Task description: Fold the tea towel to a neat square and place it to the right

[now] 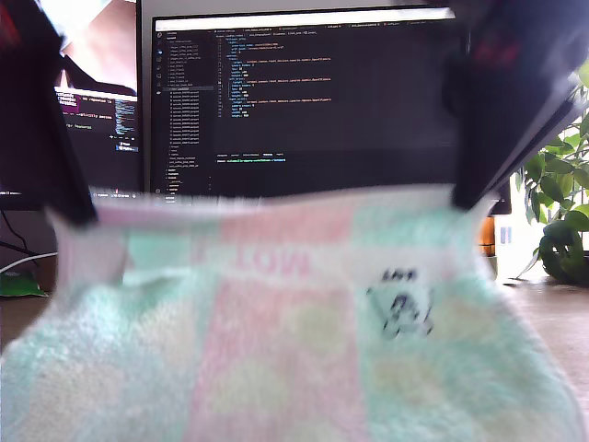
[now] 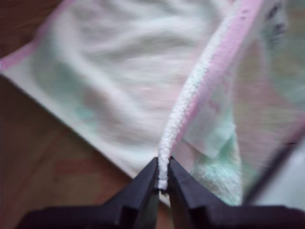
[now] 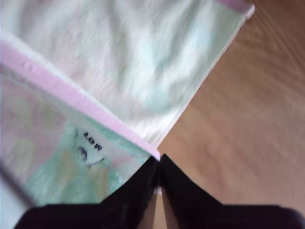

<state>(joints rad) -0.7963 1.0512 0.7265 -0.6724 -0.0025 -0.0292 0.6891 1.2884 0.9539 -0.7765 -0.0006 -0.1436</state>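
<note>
**A:** Where is the towel? You can look at the pictures with me.

**B:** You can see the soft white and mint green tea towel with pink bands (image 1: pixel 276 350) lifted up in front of the camera. Its top edge is stretched wide between two dark arms, and the rest hangs down and fills the low part of the exterior view. Behind it you see a big dark computer screen with lines of text (image 1: pixel 304 101), and a green leafy plant (image 1: pixel 557 212) at the exterior view's right.

**A:** What are the claws doing?

**B:** My first gripper (image 2: pixel 163 183) is pinched tight on the towel's pink edge, so you see no gap. My second gripper (image 3: pixel 158 183) is squeezed closed on a corner of the towel too. Below that corner you can see the brown wooden table (image 3: pixel 248 119).

**A:** Any writing?

**B:** You can see pink letters (image 1: pixel 270 262) and a small dark print (image 1: pixel 402 308) on the cloth.
</note>
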